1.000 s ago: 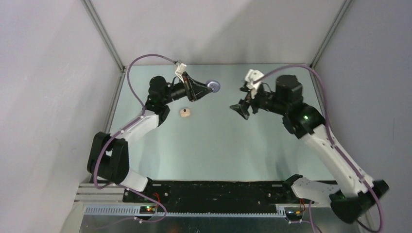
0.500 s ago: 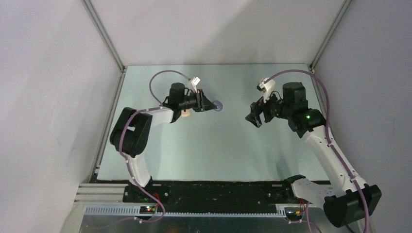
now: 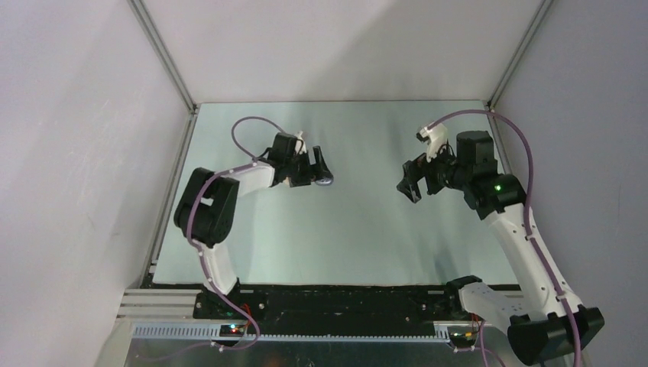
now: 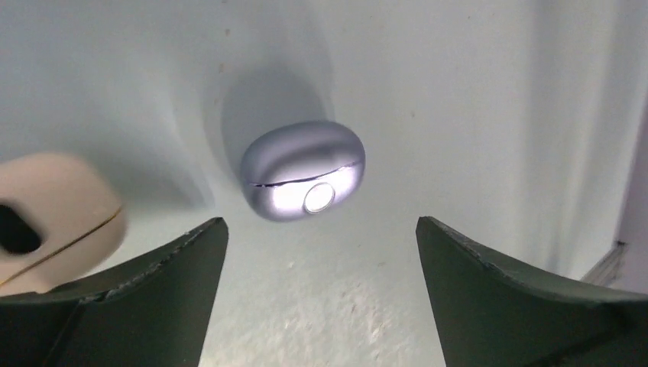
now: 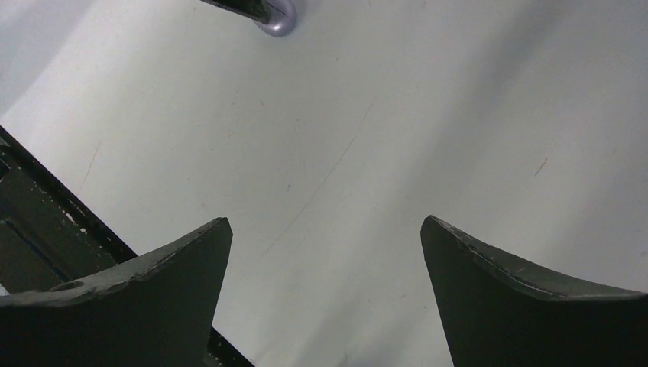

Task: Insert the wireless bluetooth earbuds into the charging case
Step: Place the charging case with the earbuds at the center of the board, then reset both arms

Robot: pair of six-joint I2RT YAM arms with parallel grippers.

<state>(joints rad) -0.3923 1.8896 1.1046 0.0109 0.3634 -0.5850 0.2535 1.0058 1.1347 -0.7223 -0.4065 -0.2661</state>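
Fingers wide apart on left gripper and right gripper, both holding nothing.
Shut purple case lies at the left gripper's twelve o'clock, cream case at nine, earbuds unseen. A pinch might shoot the smooth case away.

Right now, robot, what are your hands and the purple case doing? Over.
Both open, empty: left end effector, right end effector. Shut purple case lies just ahead of left one. Beside it, cream case. No earbuds seen.

Closed, glossy lilac charging case; cream charging case nearby, apart from it.
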